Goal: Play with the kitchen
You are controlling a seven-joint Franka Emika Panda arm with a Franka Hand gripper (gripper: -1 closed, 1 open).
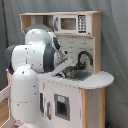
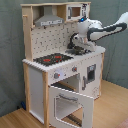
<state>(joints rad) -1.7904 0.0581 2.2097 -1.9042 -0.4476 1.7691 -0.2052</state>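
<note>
**Arm reaches over the sink of the toy kitchen**

Grey-green curtain cloth hangs behind everything in both exterior views, and the wooden floor shows at five o'clock in the second exterior view.

Biggest in the scene is the tall toy play kitchen of pale wood and white panels, standing on that floor and filling the middle of both views. In the first exterior view the bulky white and black robot arm stands at nine o'clock, covering the kitchen's side there; in the second exterior view it enters from two o'clock. The white oven door hangs open, swung out sideways at six o'clock. The grey hood sits at twelve o'clock, the red-ringed black hob at centre. The microwave is up top. The gripper hovers over the grey sink, beside the black tap; I cannot tell how its fingers stand.
</note>
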